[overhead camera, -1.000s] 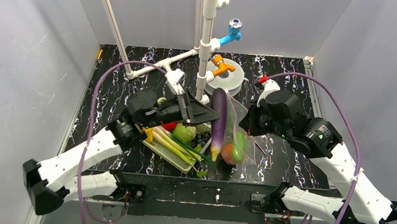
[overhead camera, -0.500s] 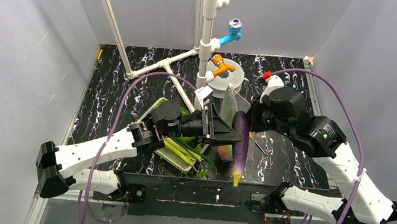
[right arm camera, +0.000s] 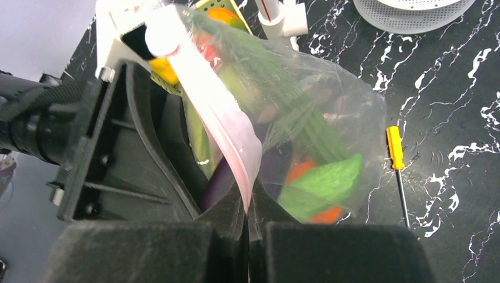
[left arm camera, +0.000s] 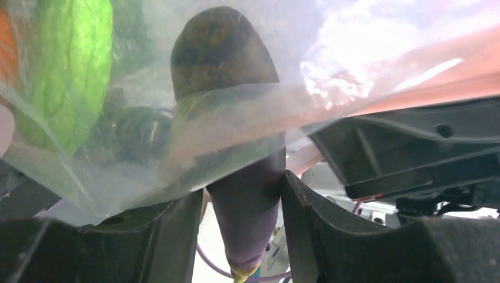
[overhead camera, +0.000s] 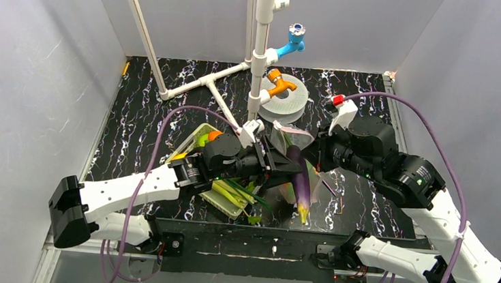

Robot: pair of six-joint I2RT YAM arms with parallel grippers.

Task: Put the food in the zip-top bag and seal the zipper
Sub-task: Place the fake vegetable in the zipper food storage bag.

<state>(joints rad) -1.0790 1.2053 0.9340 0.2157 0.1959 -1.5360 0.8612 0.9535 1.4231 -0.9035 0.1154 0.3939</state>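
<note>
Our left gripper clamps the eggplant, tip inside the zip-top bag. Our right gripper pinches the zipper, arms reaching inward

The worktop in front of me is black with white marbling. A white pipe frame rises at its far side, carrying a blue tap and, lower, an orange tap above a grey perforated disc. A yellow-handled screwdriver lies flat on the marbling. Near the front edge sits what looks like a pale green tray, mostly covered.
</note>
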